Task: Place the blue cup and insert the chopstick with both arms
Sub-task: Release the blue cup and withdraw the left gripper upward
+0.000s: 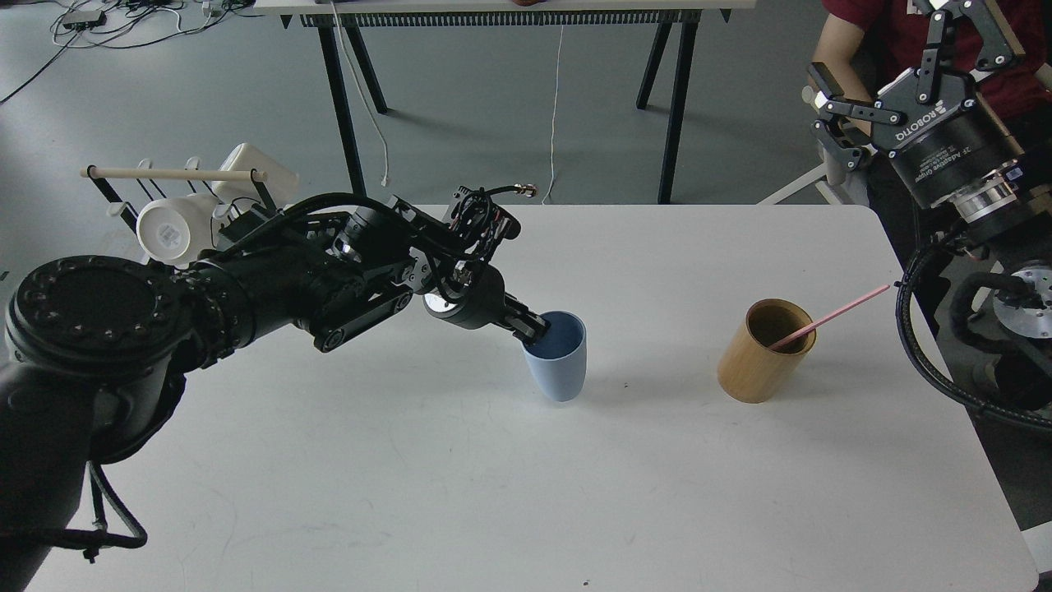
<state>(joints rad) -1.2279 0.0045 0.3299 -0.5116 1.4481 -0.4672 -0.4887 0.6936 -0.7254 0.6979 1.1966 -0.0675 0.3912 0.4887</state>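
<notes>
The light-blue cup (559, 362) stands upright near the middle of the white table (526, 493). My left gripper (532, 329) is shut on the cup's left rim, one finger inside it. A pink chopstick (830, 316) leans out to the right of the tan wooden cup (760, 352) at the right of the table. My right gripper (830, 115) is raised off the table's far right corner, open and empty, well away from both cups.
A rack with white mugs (177, 222) and a wooden rod stands at the table's far left, behind my left arm. A person in red (863, 33) sits behind my right gripper. Black cables (929, 362) hang by the table's right edge.
</notes>
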